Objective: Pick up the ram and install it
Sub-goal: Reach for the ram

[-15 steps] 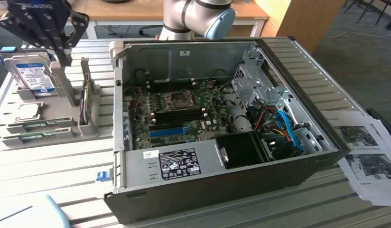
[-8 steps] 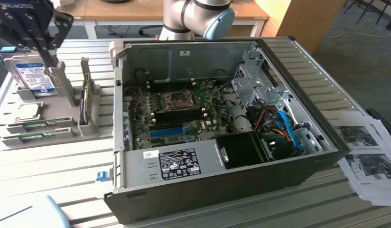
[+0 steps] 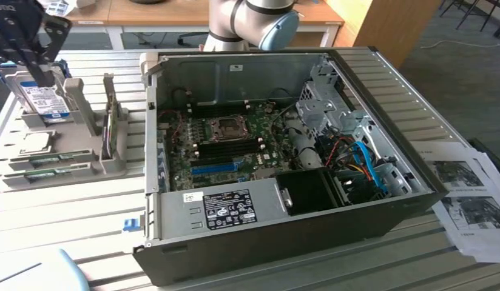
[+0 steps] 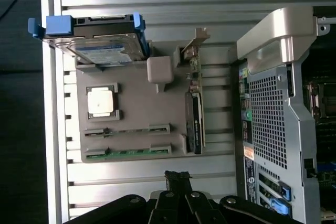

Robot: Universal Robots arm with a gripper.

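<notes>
The ram [image 4: 131, 152] is a thin green stick lying in a slot of the grey holder tray [image 4: 136, 98], seen in the exterior view as the ram [image 3: 41, 176] near the tray's front. My black gripper [image 3: 44, 76] hangs above the tray [image 3: 80, 170], over the hard drive end and apart from the ram. In the wrist view the gripper [image 4: 176, 176] has its fingertips together with nothing between them. The open computer case [image 3: 274, 151] lies to the exterior view's right of the tray, with a bright blue slot [image 3: 213, 168] on its motherboard.
The tray also holds a silver hard drive [image 4: 105, 48] in a blue bracket, a processor chip [image 4: 102, 101] and an upright expansion card [image 4: 195, 119]. Printed papers [image 3: 468, 194] lie past the case at the exterior view's right. The arm's base [image 3: 250, 24] stands behind the case.
</notes>
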